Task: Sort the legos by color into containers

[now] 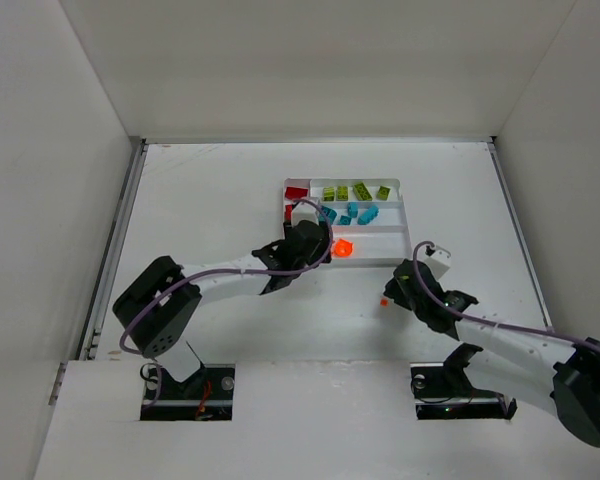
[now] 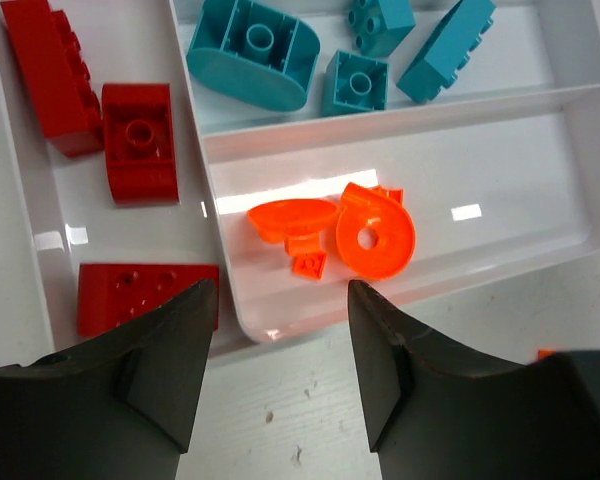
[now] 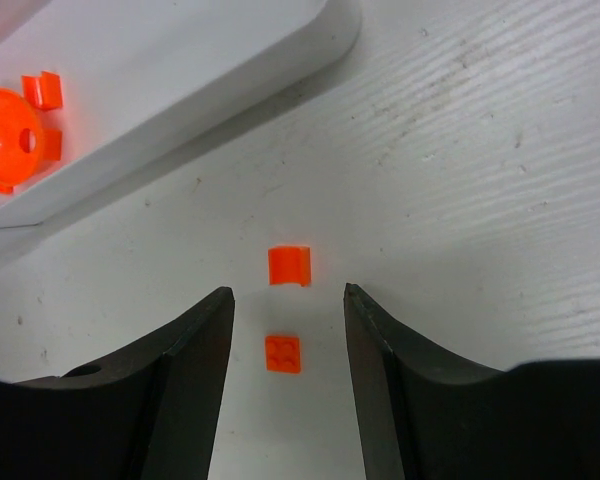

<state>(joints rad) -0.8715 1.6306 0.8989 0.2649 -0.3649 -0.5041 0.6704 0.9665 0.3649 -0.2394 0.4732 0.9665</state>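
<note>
Your left claw (image 2: 278, 300) open, empty, over near wall of tray (image 2: 460, 278). Your right claw (image 3: 287, 293) open, empty; two orange legos (image 3: 288, 266) lie on surface (image 3: 480, 150) below it.

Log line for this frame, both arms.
left pincer: open, empty, at tray edge by orange slot | right pincer: open, empty, over two loose orange legos on table
</note>
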